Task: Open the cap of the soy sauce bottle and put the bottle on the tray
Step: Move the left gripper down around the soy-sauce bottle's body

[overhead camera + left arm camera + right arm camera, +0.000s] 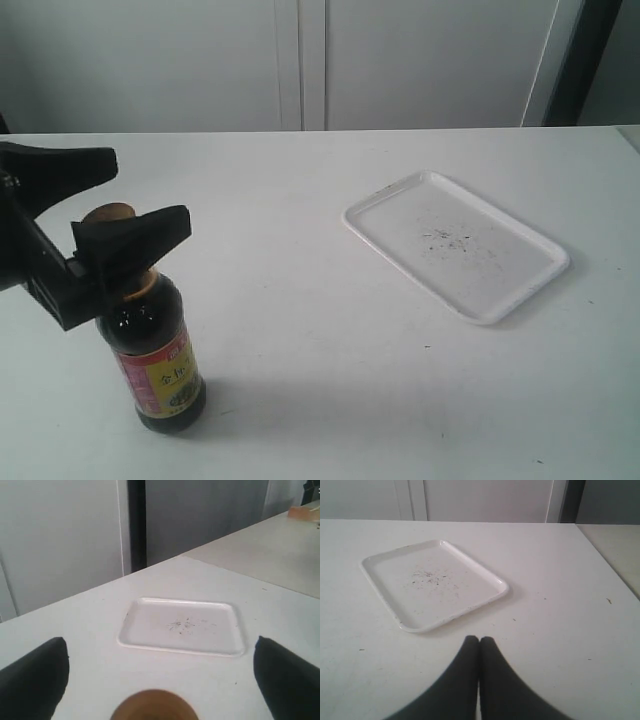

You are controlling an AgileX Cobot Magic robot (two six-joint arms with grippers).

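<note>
**Here, spread fingers flank a capped bottle near the desk's left front corner**

The soy sauce bottle [155,350] stands upright on the white desk [330,380], close to its near edge and towards its left corner. The red and yellow label faces the exterior camera. The left gripper [150,192] sits at neck height with its two black fingers spread wide, one on the far side of the gold-brown cap [110,213] and one on the near side. In the left wrist view the fingers stand well apart, with the cap low between them and touching neither.

The tray [505,275] lies flat towards the desk's right edge, well apart from the bottle and set at an angle to the desk's edges. Bare desk runs between bottle and tray, and along the whole near edge to the right corner. A few dark specks [445,240] mark the tray's middle.

The right gripper [479,640] shows only in its own wrist view. Its fingers are pressed together with nothing between them, over bare desk on the near side of the tray.

The near left finger covers the bottle's neck and most of the cap's sides, so its ribs and hinge cannot be made out. The left arm is cut off by the picture's left edge. The desk's left and near edges lie outside the exterior view.
</note>
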